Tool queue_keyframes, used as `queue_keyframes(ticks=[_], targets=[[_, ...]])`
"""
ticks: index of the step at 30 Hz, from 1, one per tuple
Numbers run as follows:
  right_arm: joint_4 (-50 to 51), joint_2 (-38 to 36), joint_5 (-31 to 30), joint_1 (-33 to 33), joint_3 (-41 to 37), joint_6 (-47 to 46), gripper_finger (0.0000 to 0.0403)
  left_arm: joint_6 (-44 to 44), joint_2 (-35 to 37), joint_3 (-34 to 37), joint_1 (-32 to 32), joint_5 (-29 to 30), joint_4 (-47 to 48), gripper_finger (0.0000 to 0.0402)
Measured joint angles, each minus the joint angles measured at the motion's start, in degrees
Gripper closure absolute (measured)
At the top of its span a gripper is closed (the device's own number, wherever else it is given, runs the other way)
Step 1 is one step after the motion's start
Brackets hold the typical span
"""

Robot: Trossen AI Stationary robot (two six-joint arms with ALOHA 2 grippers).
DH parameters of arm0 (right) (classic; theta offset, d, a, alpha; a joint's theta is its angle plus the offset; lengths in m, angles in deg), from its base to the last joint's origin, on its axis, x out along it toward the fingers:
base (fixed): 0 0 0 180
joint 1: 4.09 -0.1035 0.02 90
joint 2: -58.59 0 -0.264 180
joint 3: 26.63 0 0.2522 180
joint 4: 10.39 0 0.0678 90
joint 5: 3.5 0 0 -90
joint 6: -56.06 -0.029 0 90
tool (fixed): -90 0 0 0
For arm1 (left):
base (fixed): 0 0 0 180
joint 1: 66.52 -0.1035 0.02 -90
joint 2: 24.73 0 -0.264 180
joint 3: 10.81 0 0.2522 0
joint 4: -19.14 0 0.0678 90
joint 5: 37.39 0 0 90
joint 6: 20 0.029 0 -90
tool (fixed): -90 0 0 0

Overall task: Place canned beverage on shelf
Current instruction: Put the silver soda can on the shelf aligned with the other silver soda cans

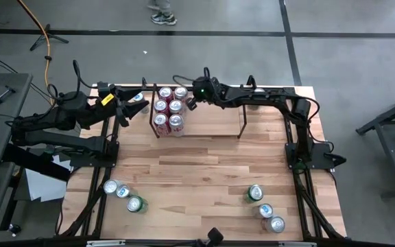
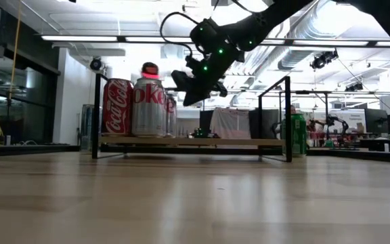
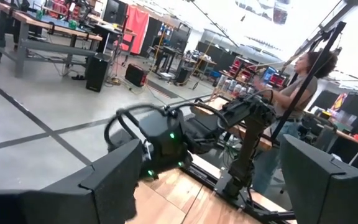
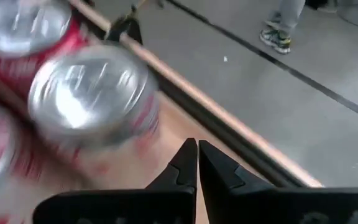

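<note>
Grey concrete floor surrounds the wooden table (image 1: 204,165), and a person (image 3: 300,93) stands beyond its far side in the left wrist view.

The shelf (image 1: 242,123) sits at the far edge of the table, centred. Its left end holds a cluster of six red-and-silver cans (image 1: 169,110), standing upright in two rows. In the low view these cans (image 2: 133,107) stand on the light wood base between the thin black rods.

The right gripper (image 1: 189,103) hovers above the shelf, just beside the can cluster on its right side. Its fingers (image 4: 188,165) are clenched together with nothing between them; the nearest can top (image 4: 92,93) lies close ahead of the tips.

The left gripper (image 1: 137,103) is positioned at the far left of the table, near the shelf's left end. Its fingers (image 3: 104,180) are spread apart and grasp nothing.

Three loose cans (image 1: 122,194) lie at the near left of the table. Three more (image 1: 265,207) lie at the near right. One green can (image 2: 294,135) stands beside the shelf's right end.
</note>
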Motion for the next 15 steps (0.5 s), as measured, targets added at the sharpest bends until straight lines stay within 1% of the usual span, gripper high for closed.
queue_keyframes(ticks=[2, 4, 12, 15], targets=[[-1.8, 0.0, 1.8, 1.2, 0.0, -2.5, 0.0403, 0.0, 0.0, 0.0, 0.0, 0.0, -0.5, 0.0106], [-2.7, 0.0, 5.9, 2.5, 0.0, -6.0, 0.0403, 0.0, 0.0, 0.0, 0.0, 0.0, -0.9, 0.0106], [-2.6, 0.0, 16.8, 6.1, 0.0, -17.6, 0.0403, 0.1, 0.0, 0.0, 0.0, -0.1, -2.2, 0.0106], [-2.0, 0.5, 18.3, 6.1, 0.0, -20.0, 0.0403, 0.1, 0.0, 0.0, 0.0, -0.1, -2.5, 0.0106]])
